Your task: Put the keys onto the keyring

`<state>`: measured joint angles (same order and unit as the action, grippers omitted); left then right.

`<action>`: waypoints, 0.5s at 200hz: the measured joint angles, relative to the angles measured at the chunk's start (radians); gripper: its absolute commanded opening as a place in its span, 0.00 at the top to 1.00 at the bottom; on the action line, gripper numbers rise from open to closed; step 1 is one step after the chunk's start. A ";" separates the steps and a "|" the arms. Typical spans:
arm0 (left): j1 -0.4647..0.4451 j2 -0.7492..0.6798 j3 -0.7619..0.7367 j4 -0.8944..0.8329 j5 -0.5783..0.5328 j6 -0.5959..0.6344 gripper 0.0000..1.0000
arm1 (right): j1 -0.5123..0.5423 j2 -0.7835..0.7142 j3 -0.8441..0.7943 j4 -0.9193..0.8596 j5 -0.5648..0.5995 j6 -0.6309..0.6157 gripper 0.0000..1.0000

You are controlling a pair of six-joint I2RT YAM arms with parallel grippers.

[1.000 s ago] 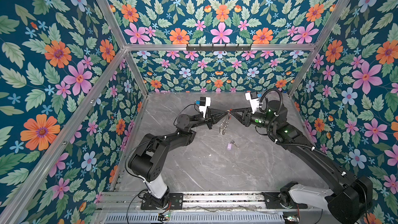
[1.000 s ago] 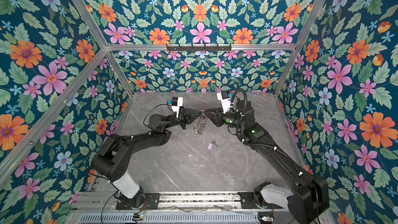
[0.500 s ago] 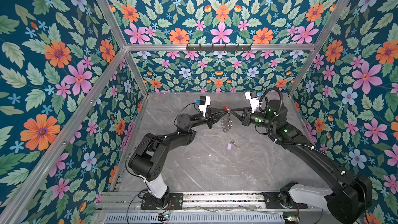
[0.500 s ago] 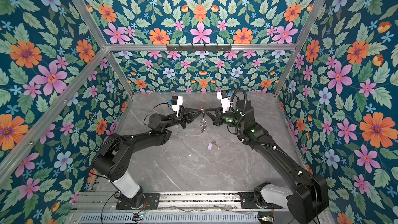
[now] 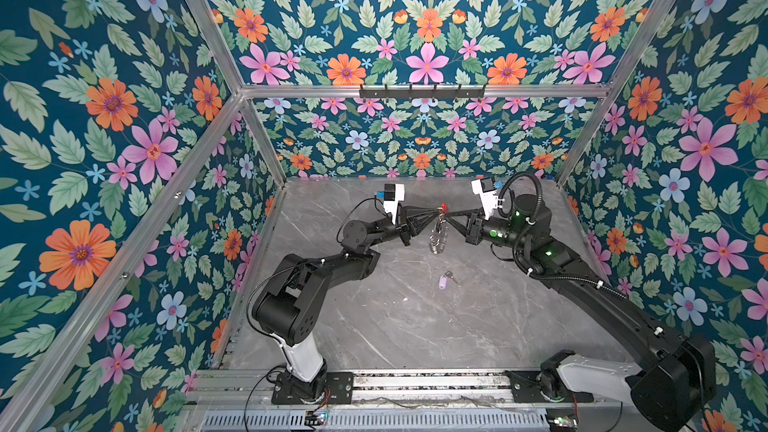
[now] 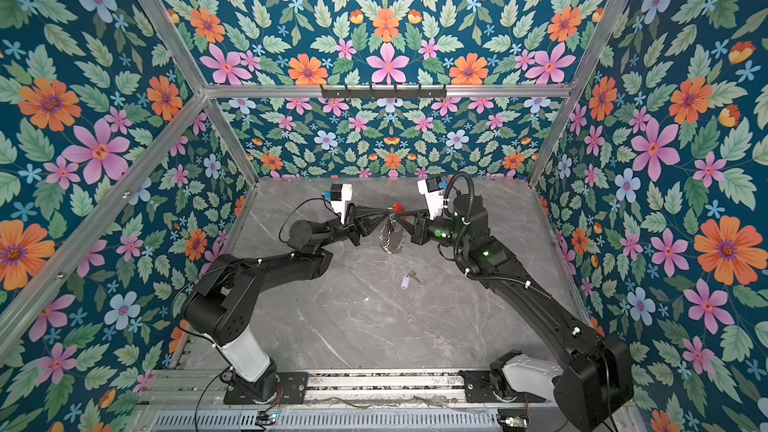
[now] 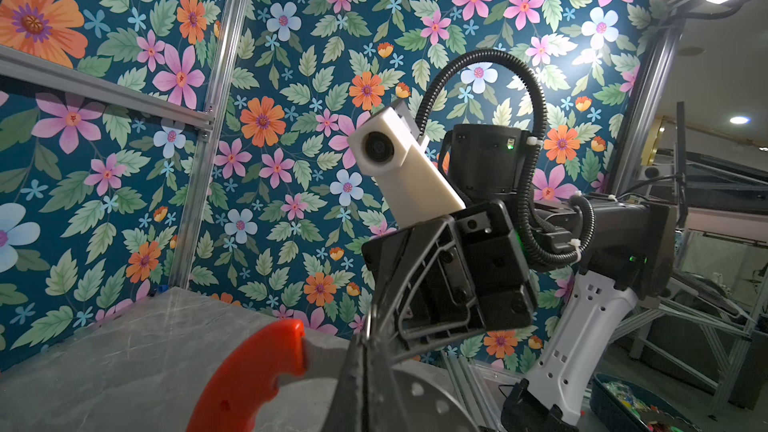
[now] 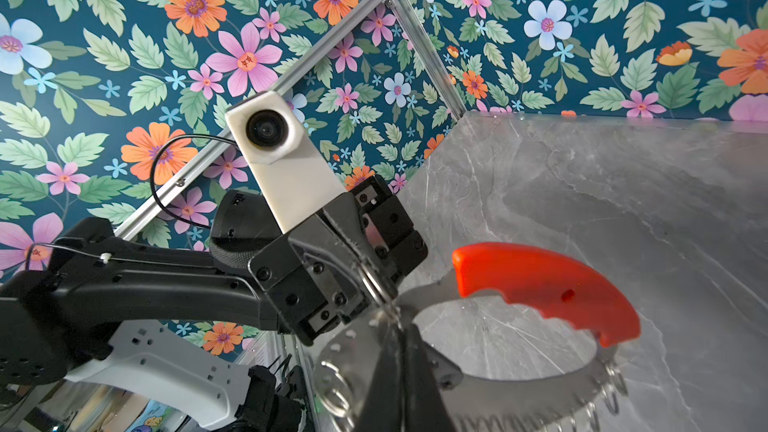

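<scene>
Change: right pincer [image 5: 449, 214] newly closed, seemingly on keyring [image 5: 438, 236].
Left pincer [image 5: 436, 212]: clamped on keyring.
Lilac-tagged key [image 5: 444, 281]: counter [image 5: 395, 326], centre.

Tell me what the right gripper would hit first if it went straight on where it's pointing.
The left gripper: the right gripper points straight at it, tip to tip, both shut on the hanging keyring. Depth is unclear, so it might slip just past.

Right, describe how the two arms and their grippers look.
The left arm and right arm are black, each with a white base link and white camera housing. The left gripper and right gripper are black, tapering to narrow tips. A ribbed black hose loops over the right arm, which shows green lights.
</scene>
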<state>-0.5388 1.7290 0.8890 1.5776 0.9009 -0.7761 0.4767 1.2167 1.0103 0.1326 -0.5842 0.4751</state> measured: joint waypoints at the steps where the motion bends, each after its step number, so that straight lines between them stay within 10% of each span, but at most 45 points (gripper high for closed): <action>1: 0.000 0.000 0.000 0.000 -0.001 0.000 1.00 | 0.000 0.000 0.000 0.001 0.000 0.000 1.00; 100: -0.014 0.007 0.003 0.017 -0.042 -0.010 1.00 | 0.000 -0.021 -0.003 0.000 0.012 0.018 1.00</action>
<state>-0.5529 1.7363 0.8917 1.5944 0.8585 -0.7860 0.4767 1.1957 1.0077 0.1329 -0.5724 0.4927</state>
